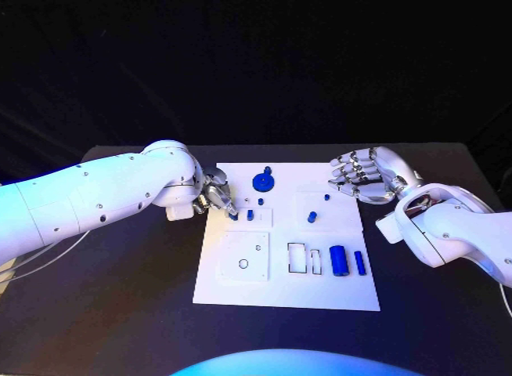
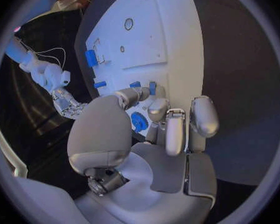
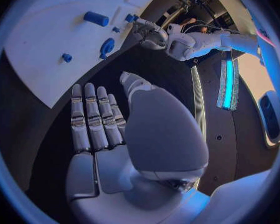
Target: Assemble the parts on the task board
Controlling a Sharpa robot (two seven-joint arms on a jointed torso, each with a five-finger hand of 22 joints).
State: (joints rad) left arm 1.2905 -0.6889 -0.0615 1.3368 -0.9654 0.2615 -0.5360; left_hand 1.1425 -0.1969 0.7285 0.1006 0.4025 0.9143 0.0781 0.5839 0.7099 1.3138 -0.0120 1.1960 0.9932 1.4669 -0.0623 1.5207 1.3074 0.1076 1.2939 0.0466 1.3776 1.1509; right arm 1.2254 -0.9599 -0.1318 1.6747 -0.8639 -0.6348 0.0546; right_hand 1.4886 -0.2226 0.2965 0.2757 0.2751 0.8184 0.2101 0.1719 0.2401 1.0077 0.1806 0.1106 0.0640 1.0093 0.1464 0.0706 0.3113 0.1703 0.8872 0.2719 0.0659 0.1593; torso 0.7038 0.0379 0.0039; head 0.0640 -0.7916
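The white task board (image 1: 239,290) lies in the middle of the table. My left hand (image 1: 217,196) hangs over the board's left edge, thumb and one finger bent down at two small blue pegs (image 1: 233,214) (image 2: 152,88). The fingertips (image 2: 157,106) sit right at the pegs; I cannot tell whether one is pinched. A blue gear (image 1: 264,182) (image 2: 139,121) lies near the far edge. Further right is another blue peg (image 1: 312,217). Two blue cylinders (image 1: 338,261) lie side by side near the right edge. My right hand (image 1: 363,176) (image 3: 115,129) hovers at the far right corner, fingers straight, holding nothing.
A raised white plate with holes (image 1: 246,255) and two narrow slots (image 1: 297,258) take up the board's near half. Black table (image 1: 120,313) surrounds the board on all sides. A thin cable (image 1: 30,262) runs off the table's left edge.
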